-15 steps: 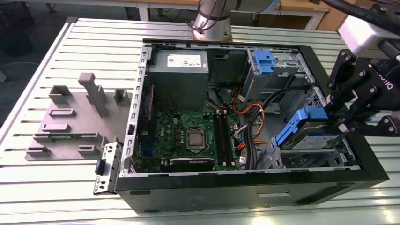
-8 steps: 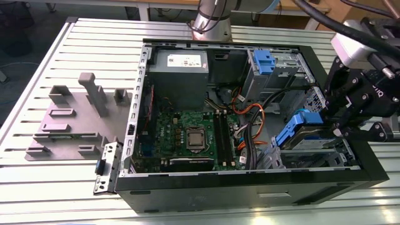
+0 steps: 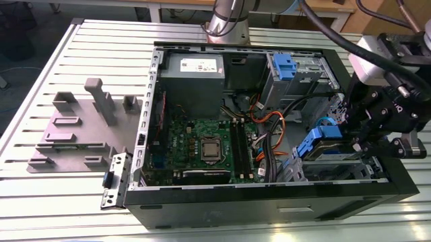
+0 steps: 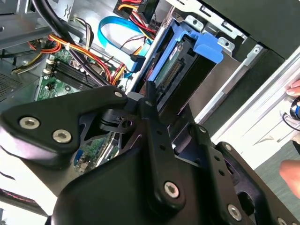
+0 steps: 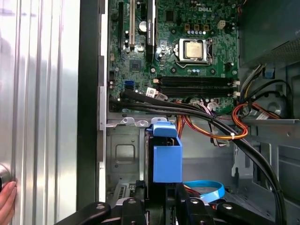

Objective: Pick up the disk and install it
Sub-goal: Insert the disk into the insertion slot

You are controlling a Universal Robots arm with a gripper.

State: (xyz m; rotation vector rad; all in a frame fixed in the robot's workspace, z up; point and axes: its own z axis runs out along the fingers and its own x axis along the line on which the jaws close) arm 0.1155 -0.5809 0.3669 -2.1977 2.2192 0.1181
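The disk [image 3: 328,147] sits in its blue carrier bracket, tilted over the drive bay at the case's front corner, on the exterior view's right. My gripper [image 3: 352,137] comes in from the right and is shut on the disk. In the first wrist view the blue carrier [image 5: 167,159] stands between two black fingers [image 5: 139,206] over the grey bay floor. The second wrist view shows the disk [image 4: 180,70] edge-on with its connector facing out. Its blue tab [image 4: 209,47] sticks up, and one finger [image 4: 150,96] presses against the carrier's side.
The open computer case [image 3: 269,194] holds a green motherboard [image 3: 202,146], a grey power-supply box [image 3: 192,70], another blue tab [image 3: 283,65] in the far bay and orange and black cables [image 5: 220,126]. A grey fixture [image 3: 74,126] lies on the slatted table. A person's hand [image 5: 6,201] rests beside the case.
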